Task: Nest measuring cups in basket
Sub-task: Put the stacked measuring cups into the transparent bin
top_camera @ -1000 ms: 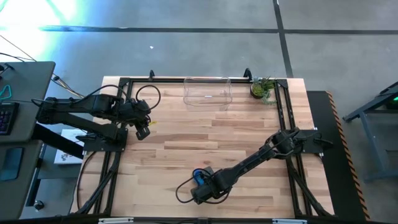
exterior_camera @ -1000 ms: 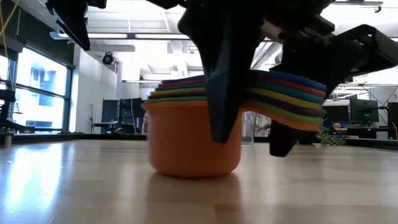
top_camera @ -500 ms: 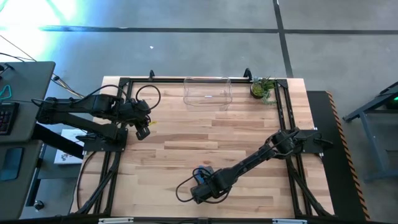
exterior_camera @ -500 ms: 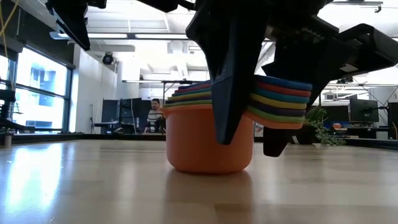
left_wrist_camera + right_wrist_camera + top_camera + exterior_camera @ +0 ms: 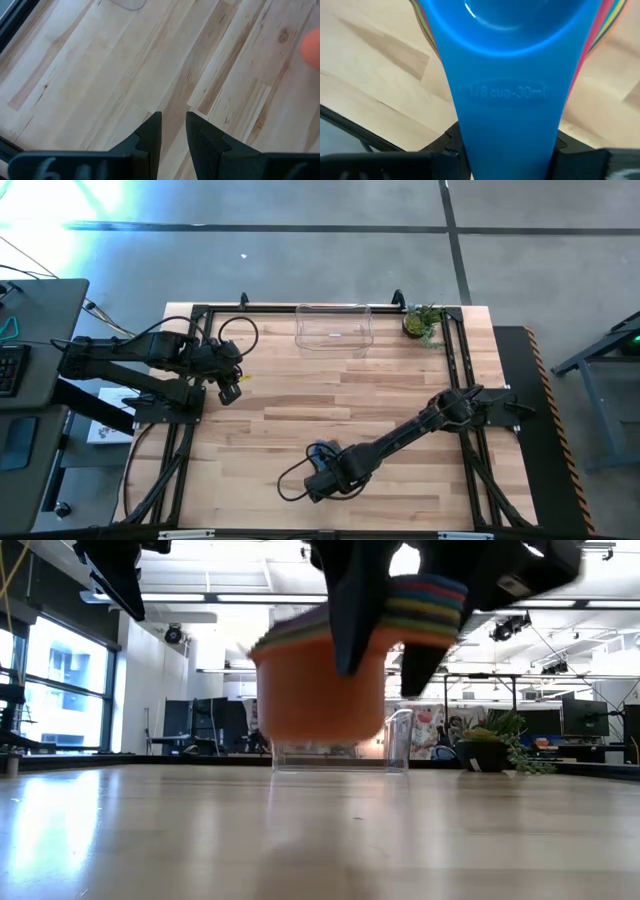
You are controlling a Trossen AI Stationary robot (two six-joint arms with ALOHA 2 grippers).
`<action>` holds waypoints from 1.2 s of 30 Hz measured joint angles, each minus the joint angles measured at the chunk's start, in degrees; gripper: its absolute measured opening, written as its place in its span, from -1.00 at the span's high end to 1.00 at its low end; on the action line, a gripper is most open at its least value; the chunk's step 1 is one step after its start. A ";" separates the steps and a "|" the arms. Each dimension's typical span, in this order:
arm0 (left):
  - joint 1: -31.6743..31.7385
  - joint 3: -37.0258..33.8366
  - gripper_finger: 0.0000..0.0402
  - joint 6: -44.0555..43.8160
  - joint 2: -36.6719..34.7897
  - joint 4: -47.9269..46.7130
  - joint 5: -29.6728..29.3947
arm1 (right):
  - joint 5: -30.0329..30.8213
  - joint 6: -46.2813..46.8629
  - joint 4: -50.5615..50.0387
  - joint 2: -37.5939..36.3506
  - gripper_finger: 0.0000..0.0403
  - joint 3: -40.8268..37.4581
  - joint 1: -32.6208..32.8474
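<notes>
The measuring cups (image 5: 318,690) are nested into one stack: an orange cup at the bottom, coloured rims above it and a small blue cup (image 5: 320,451) on top. My right gripper (image 5: 323,474) is near the table's near edge, shut on the stack's handles. The clear basket (image 5: 333,328) rests on its base at the far edge; in the low view the basket (image 5: 340,752) shows behind the raised stack. My left gripper (image 5: 230,388) hovers at the table's left side, open by a narrow gap and touching nothing. My right gripper pinches the stacked handles (image 5: 428,602) between its two fingers, which lie across them, one on each side edge. The blue top handle (image 5: 507,132) runs straight back between the fingers (image 5: 451,144). They come from above, slanting down. The stack hangs lifted clear of the table, slightly tilted.
A small potted plant (image 5: 422,322) stands at the far right corner, to the right of the basket. A black frame (image 5: 200,315) runs round the table's edges. Bare wood lies between the stack and the basket. In the left wrist view an orange shape (image 5: 312,45) shows at the edge.
My right gripper has risen and lifted the whole nested stack off the table; a second ago the orange bottom cup stood on the wood, and now it hangs clear above it. The gripper closed further on the handles.
</notes>
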 joint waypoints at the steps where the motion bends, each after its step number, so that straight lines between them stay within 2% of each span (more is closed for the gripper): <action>1: -0.02 0.00 0.61 0.00 0.02 0.00 0.00 | 0.05 -1.31 -1.18 -0.02 0.40 0.95 -0.29; 9: -0.01 0.00 0.61 0.00 0.00 0.00 0.00 | 1.06 -14.31 -10.98 -0.09 0.40 6.65 -3.33; 18: -0.02 0.00 0.61 0.00 0.02 0.00 0.00 | 1.02 -34.32 -21.03 -0.11 0.40 11.34 -10.10; 36: -0.01 0.00 0.61 0.00 0.02 0.02 -0.01 | 3.02 -75.27 -24.90 -6.60 0.40 11.65 -31.26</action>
